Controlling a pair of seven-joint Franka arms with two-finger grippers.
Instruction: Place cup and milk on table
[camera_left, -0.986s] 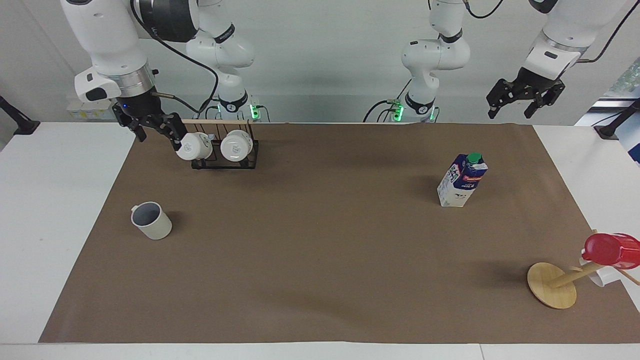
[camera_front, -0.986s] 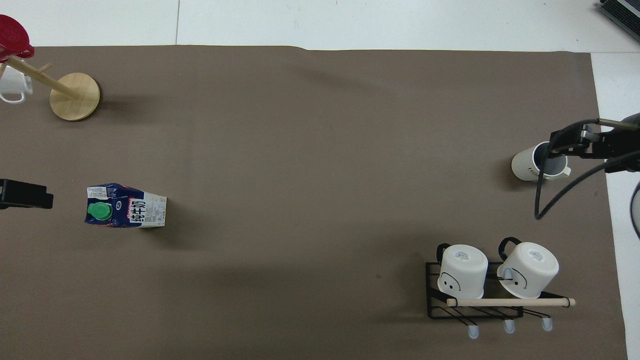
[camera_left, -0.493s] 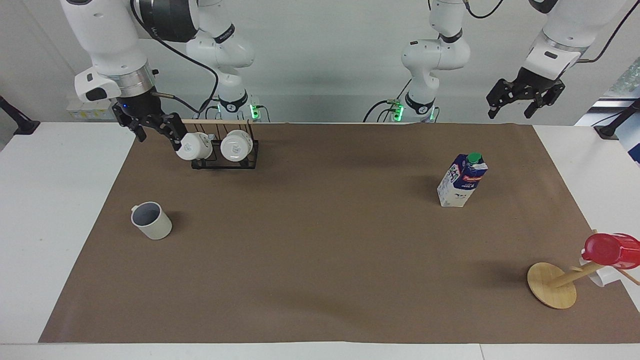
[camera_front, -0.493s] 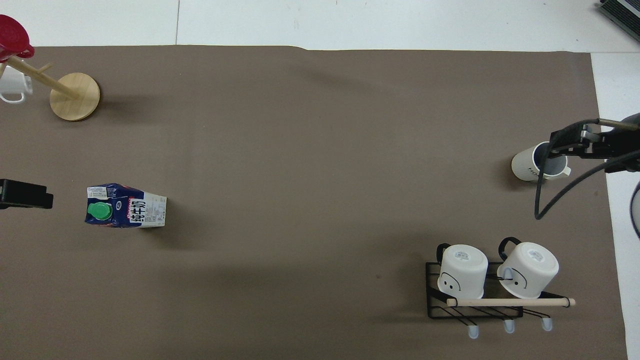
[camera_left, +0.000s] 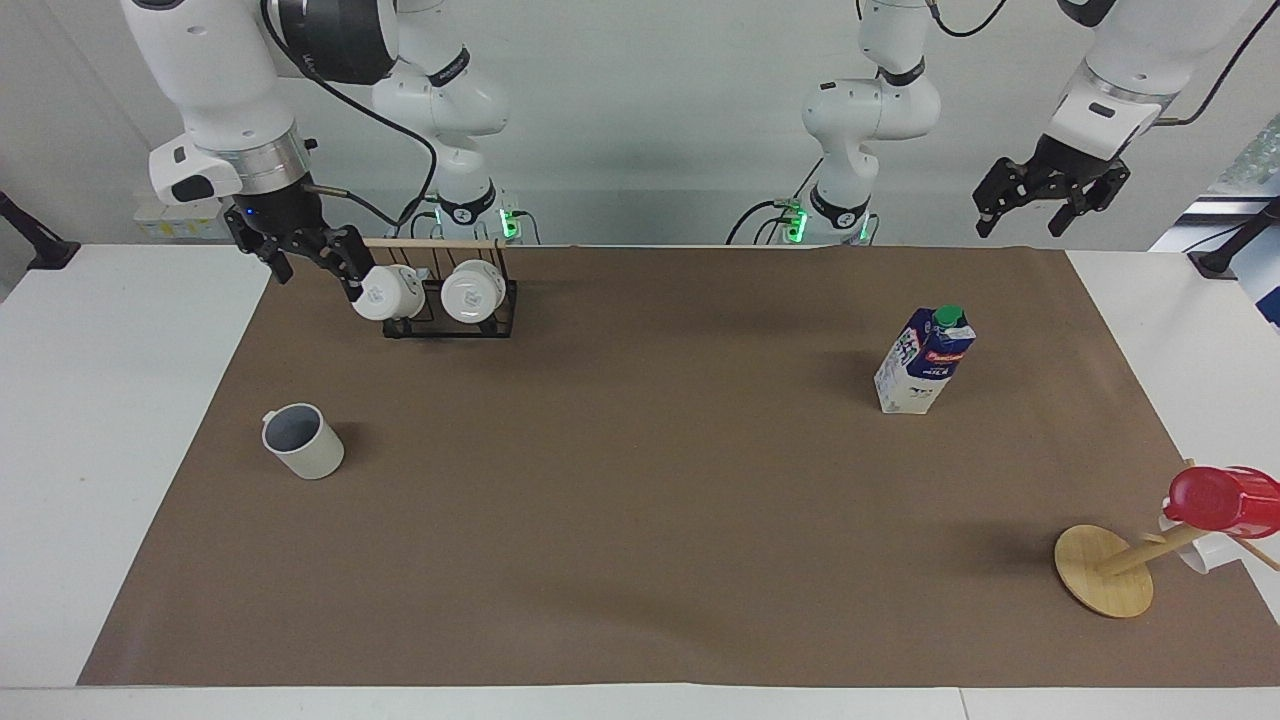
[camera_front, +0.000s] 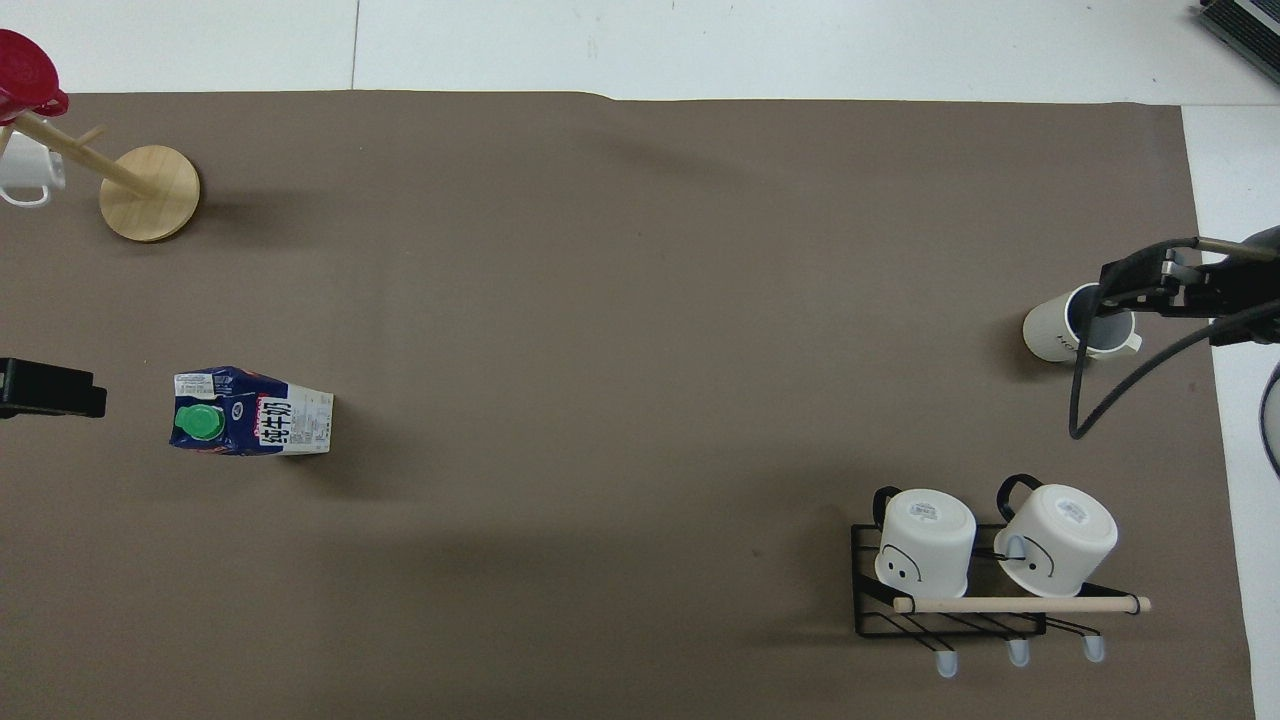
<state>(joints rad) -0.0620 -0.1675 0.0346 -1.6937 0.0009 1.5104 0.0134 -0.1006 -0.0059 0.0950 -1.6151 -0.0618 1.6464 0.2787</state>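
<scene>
White table (camera_left: 120, 420) fills the room's middle, and a wide brown paper sheet (camera_left: 640, 500) lies across it.

The cup (camera_left: 303, 441) is an off-white mug with a grey inside and a small square handle. It stands upright on the brown sheet, toward the right arm's end of the table. It looks empty inside. The milk (camera_left: 925, 360) is a tall white and dark blue carton with a green cap and a red band. It stands upright on the sheet, toward the left arm's end, well apart from the cup.

A black wire rack (camera_left: 450, 305) with a wooden rod sits close to the robots. Two glossy white cups (camera_left: 472, 291) hang on it, side by side, tipped over. A wooden mug tree (camera_left: 1110, 570) with a round base stands at the left arm's end, farther from the robots than the milk. A red cup (camera_left: 1225, 500) hangs on it, and a white cup (camera_front: 25, 170) hangs there too.

The right gripper (camera_left: 305, 252) is up in the air over the off-white mug. Its claw is wide and holds nothing. The left gripper (camera_left: 1050, 195) hangs high over the left arm's end of the table. Its claw is wide too, and it holds nothing.
</scene>
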